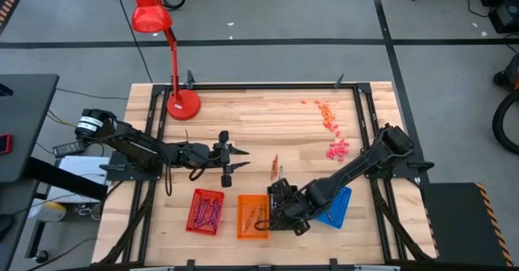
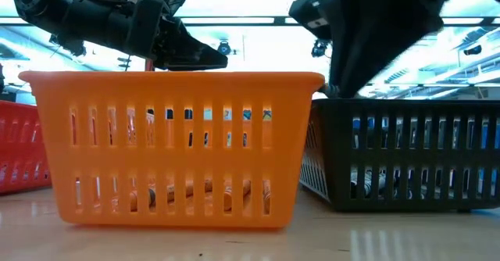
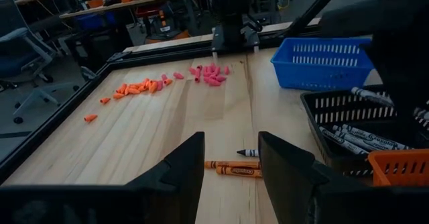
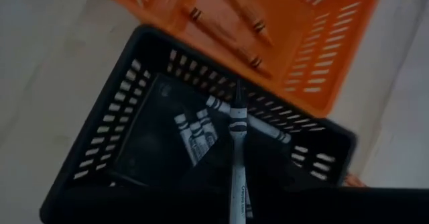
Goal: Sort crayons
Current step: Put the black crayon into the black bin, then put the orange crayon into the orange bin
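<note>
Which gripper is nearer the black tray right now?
Right. The right gripper hangs directly over the black tray, holding a crayon; the left gripper hovers farther back, open.

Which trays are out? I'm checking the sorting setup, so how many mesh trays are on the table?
4: red tray, orange tray, black tray beneath the right arm, blue tray, all in one row along the table's front edge.

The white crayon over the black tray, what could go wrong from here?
The right gripper holds the white crayon above the black tray, near the wall shared with the orange tray; released off-centre, it might land there instead. Several crayons lie on the table before the open left gripper; a careless reach might roll them.
</note>
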`<state>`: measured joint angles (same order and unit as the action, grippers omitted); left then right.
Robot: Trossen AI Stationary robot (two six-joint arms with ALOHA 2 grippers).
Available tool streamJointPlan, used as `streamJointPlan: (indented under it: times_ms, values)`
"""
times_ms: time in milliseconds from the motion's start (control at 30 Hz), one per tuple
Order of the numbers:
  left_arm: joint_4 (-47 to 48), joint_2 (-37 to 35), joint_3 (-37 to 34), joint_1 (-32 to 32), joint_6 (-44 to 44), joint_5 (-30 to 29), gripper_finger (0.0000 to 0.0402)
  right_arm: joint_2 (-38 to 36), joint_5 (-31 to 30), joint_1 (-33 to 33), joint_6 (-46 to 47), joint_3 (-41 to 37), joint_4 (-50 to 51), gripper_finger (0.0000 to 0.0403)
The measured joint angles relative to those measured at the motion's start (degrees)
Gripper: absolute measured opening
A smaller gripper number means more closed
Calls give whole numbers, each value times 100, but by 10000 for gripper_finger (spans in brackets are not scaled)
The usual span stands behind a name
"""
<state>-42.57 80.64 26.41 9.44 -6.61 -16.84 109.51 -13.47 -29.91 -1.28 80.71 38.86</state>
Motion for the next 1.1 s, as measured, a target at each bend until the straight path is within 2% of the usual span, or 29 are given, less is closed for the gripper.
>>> streamJointPlan:
  times_ms: [467,633,767,967,1100]
  values:
    - [0,0,0,1,0,0,153,9,25,4,-42,-621,-564,35]
    - [0,0,0,-1,0,0,153,9,15,2,-58,-696,-623,55]
    - [0,0,0,2,0,0,153,9,-96,3,-599,-696,-631,76]
    - [17,0,0,-1,0,0,153,9,-363,4,-645,-668,-634,84]
    - [41,-2,0,1,0,0,153,-3,-982,2,-780,-452,-521,83]
